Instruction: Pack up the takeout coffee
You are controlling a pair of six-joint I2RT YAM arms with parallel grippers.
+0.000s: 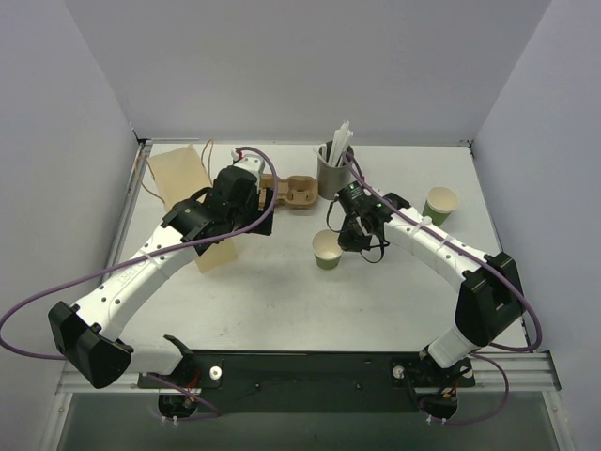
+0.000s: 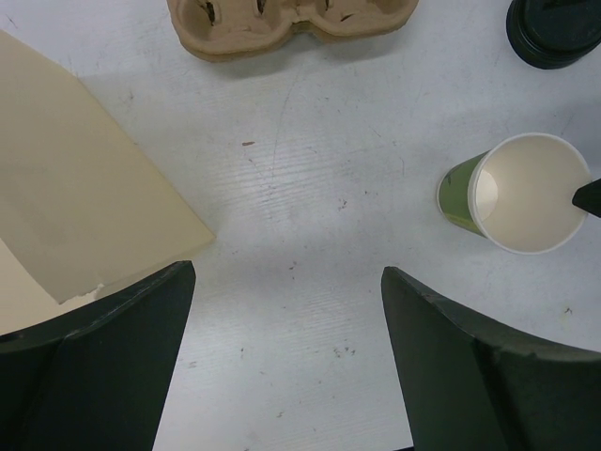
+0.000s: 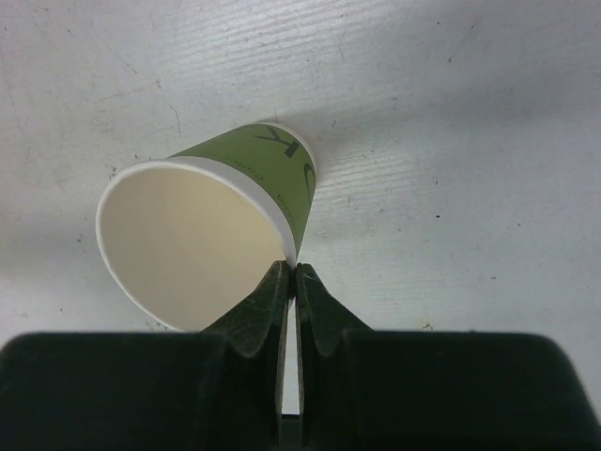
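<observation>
Right tool (image 3: 293, 274): pinched tight on rim of green paper cup (image 3: 211, 244), lidless, mouth up, just right of and nearer than cardboard cup carrier (image 1: 291, 191). Left tool (image 2: 286, 277): spread wide, empty, just left of carrier. Judged as release step; next called for opening and moving clear of cup.

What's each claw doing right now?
Left claw: open, holding nothing.
Right claw: closed on the rim of the green cup.

The paper cup (image 1: 327, 249) sits in the middle, the cup carrier (image 1: 289, 192) behind it, the cup of straws (image 1: 333, 171) just right of the carrier, a second cup (image 1: 441, 204) far right, the paper bag (image 1: 178, 174) left
</observation>
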